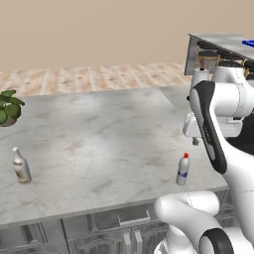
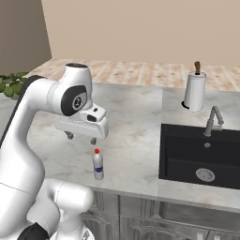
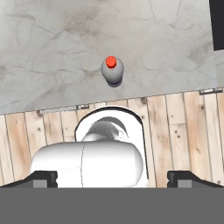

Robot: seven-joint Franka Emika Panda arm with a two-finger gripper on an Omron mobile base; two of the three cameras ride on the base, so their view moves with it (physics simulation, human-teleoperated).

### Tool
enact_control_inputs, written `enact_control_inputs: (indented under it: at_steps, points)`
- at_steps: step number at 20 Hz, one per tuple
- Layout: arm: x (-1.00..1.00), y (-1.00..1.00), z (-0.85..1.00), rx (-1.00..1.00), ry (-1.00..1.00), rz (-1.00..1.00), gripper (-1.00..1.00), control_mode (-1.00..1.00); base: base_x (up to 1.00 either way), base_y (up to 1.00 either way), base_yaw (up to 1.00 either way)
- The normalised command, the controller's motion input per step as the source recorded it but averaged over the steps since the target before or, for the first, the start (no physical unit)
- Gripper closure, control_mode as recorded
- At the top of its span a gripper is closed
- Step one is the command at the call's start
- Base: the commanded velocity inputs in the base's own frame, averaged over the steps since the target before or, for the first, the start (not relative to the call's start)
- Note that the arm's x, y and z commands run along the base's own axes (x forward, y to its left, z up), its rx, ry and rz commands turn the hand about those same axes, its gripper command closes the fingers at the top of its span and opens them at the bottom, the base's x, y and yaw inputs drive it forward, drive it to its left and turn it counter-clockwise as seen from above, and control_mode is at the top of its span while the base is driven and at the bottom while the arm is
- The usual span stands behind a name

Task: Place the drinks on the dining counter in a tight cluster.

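**Claw spread wide above the red-capped bottle**

The claw (image 2: 81, 138) is being held with its two dark tips spread wide, and nothing is being gripped between them. It is being carried above the grey marbled table (image 1: 99, 144), a little behind and over the silver-grey bottle (image 1: 183, 170), clear of its red cap.

The silver-grey bottle is being kept upright near the table's front edge, on the top over the grey cabinet drawers (image 1: 119, 228). In the hand view the same bottle is being seen from above, just inside that front edge, with wooden floor (image 3: 183, 131) lying beyond the edge.

The brown-and-white bottle (image 1: 21, 166) is being kept upright as well, far to the left of the silver-grey bottle and well apart from it, also close to the front edge. A potted plant (image 1: 9, 108) is being shown behind the brown-and-white bottle, at the table's left end.

To the right of the silver-grey bottle, a black sink (image 2: 201, 157) with a grey tap (image 2: 213, 121) is being shown set into the top, and a paper towel roll (image 2: 194, 90) is being kept upright behind the sink.
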Motion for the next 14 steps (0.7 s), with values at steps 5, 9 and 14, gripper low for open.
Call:
enact_control_inputs:
  at_steps: [5, 9, 14]
  points:
    - [0.0, 0.0, 0.0, 0.0, 0.0, 0.0, -1.0, 1.0, 0.26, -0.01, 0.06]
    - [0.22, -0.03, 0.0, 0.02, -0.03, 0.09, -1.0, -1.0, 0.17, 0.0, 0.05]
    - [0.57, -0.25, -0.03, 0.12, -0.11, 0.22, -1.0, -1.0, 0.0, 0.0, 0.0]
